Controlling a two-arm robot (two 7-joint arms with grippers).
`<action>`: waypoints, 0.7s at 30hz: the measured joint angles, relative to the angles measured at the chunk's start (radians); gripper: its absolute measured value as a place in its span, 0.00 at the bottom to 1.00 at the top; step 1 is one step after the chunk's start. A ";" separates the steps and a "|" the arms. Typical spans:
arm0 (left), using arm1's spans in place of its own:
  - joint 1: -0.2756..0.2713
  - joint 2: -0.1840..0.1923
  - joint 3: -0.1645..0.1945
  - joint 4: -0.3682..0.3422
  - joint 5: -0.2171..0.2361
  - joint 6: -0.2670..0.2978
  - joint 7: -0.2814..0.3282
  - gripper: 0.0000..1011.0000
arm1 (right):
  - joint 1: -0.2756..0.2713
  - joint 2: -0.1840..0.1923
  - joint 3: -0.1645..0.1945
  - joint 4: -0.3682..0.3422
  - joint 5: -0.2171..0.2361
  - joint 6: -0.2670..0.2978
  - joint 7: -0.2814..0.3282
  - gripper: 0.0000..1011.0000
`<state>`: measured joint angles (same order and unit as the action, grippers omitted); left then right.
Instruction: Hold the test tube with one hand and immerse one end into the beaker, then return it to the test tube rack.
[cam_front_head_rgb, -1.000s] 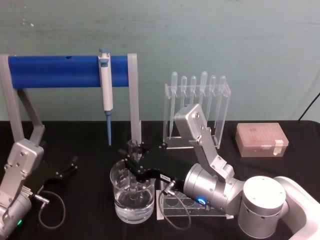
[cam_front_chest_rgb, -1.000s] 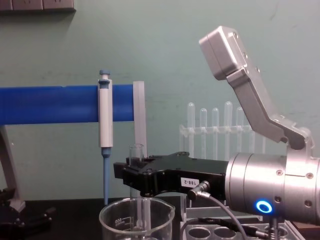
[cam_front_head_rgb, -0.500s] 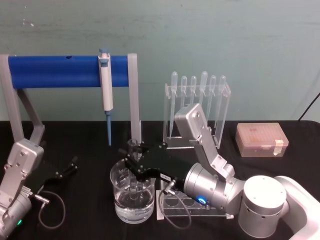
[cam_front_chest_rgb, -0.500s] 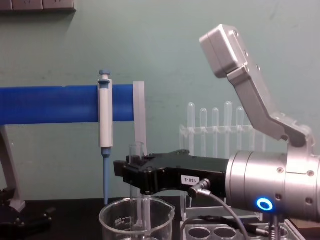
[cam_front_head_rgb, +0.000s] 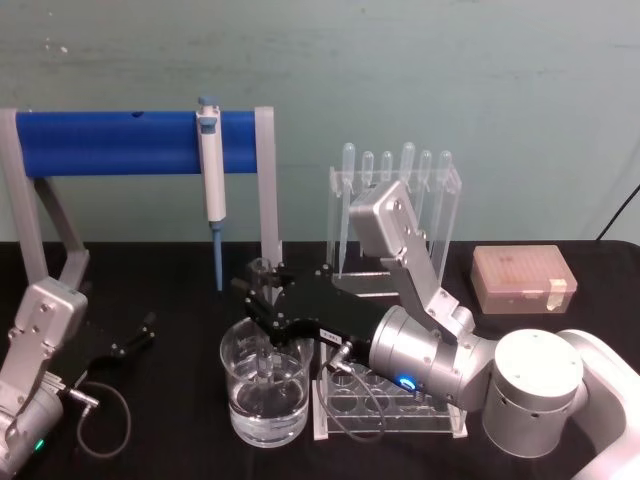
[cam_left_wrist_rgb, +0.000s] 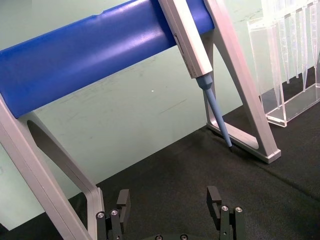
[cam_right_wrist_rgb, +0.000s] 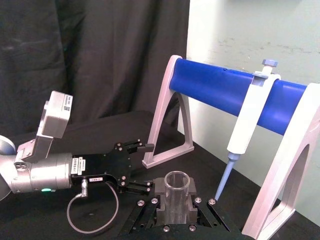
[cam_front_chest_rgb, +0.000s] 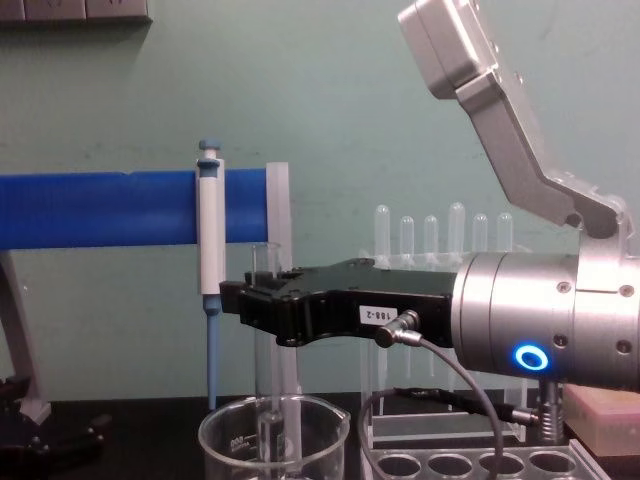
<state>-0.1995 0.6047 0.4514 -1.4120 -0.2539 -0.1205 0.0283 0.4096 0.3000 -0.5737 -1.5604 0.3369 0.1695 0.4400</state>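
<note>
Above the beaker (cam_front_head_rgb: 240, 400), the test tube (cam_front_chest_rgb: 266, 380) is gripped upright by the right hand (cam_front_chest_rgb: 258, 303), rim up and round end down inside the glass, while the left hand (cam_front_head_rgb: 135, 336) is parked open-fingered to the beaker's left.

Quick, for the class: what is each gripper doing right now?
Left gripper: open, holding nothing.
Right gripper: shut on the test tube, over the beaker.
</note>
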 joint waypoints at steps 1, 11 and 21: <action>0.000 0.000 0.000 0.000 0.000 0.000 0.000 0.99 | 0.000 0.000 0.000 0.000 0.000 0.000 0.000 0.22; 0.000 0.000 0.000 0.000 0.000 0.000 0.000 0.99 | -0.001 0.000 -0.001 0.002 0.000 -0.002 0.000 0.22; 0.000 0.000 0.000 0.000 0.000 0.000 0.000 0.99 | -0.002 0.000 -0.001 0.003 0.000 -0.002 -0.001 0.22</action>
<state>-0.1995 0.6047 0.4514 -1.4120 -0.2539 -0.1205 0.0283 0.4078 0.2998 -0.5745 -1.5574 0.3369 0.1672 0.4394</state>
